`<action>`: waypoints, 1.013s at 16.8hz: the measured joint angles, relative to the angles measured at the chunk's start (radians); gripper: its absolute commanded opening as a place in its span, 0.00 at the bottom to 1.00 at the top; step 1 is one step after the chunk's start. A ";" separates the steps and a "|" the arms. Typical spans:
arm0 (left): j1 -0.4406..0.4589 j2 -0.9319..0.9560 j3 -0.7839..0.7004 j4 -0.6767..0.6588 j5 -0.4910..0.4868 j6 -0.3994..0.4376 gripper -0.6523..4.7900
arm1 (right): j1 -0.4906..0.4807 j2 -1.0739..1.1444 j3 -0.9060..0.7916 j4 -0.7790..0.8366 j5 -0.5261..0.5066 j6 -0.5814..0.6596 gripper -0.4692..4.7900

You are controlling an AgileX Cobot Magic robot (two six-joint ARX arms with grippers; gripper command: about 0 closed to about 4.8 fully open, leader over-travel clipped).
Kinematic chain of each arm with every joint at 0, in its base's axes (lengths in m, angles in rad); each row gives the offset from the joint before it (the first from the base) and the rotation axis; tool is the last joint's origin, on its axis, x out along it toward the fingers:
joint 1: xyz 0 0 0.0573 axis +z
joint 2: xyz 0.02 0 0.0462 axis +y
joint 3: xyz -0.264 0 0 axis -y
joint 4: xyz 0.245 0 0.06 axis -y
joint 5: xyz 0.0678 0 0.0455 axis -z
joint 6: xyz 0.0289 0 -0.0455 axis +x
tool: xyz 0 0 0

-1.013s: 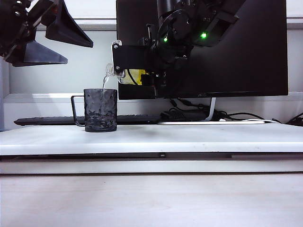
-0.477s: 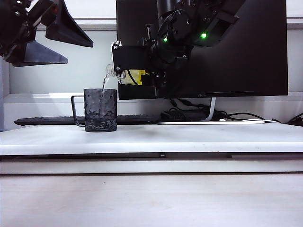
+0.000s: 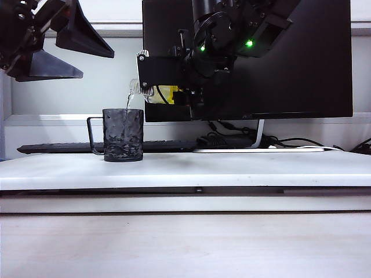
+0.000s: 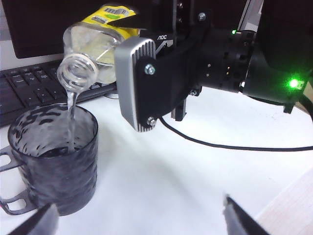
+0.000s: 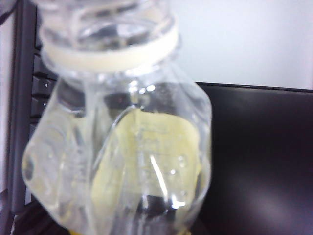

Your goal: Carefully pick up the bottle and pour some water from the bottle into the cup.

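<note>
Right gripper (image 3: 168, 90) clamped on bottle (image 3: 152, 91), which I hold tipped near level, neck over cup (image 3: 123, 135) rim. Left gripper (image 3: 55, 43) spread wide, empty, parked high at left, well apart from the pour.

Water (image 4: 72, 115) streaming thin into cup; my read: pour mid-way, what's left is to level bottle, set it down.

Room: monitor (image 3: 301, 58) right behind arm, keyboard (image 4: 24, 93) behind cup. Table (image 3: 243, 165) open toward front edge.
</note>
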 measured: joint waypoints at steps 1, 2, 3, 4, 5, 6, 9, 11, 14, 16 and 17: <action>0.000 0.000 0.000 0.000 0.000 0.000 1.00 | 0.000 0.000 0.000 0.000 0.000 -0.010 0.49; 0.000 0.000 0.000 0.000 0.000 0.000 1.00 | 0.000 0.000 0.000 0.000 0.000 -0.016 0.49; 0.000 0.000 0.000 0.000 0.000 0.000 1.00 | 0.000 0.000 0.000 0.000 0.000 -0.019 0.49; 0.000 0.000 0.000 0.000 0.000 0.000 1.00 | 0.000 0.000 0.000 0.000 0.000 -0.019 0.49; 0.000 0.000 0.000 0.000 0.000 0.000 1.00 | 0.000 0.000 0.000 0.000 0.000 -0.026 0.49; 0.000 0.000 0.000 0.000 0.000 0.000 1.00 | 0.000 0.000 0.000 0.001 0.000 -0.045 0.49; 0.000 0.000 0.000 -0.001 0.000 0.000 1.00 | 0.000 0.000 0.000 0.001 0.000 -0.056 0.49; 0.000 0.000 0.000 -0.001 0.000 0.000 1.00 | 0.000 0.000 0.000 0.001 0.000 -0.066 0.49; 0.000 0.000 0.000 -0.002 0.000 0.000 1.00 | 0.000 0.000 0.000 0.001 0.000 -0.040 0.49; 0.000 0.000 0.000 -0.002 0.000 0.000 1.00 | 0.000 0.000 0.000 0.003 0.001 0.019 0.49; 0.000 0.000 0.000 -0.002 0.000 0.000 1.00 | 0.000 0.000 0.000 0.007 0.007 0.057 0.49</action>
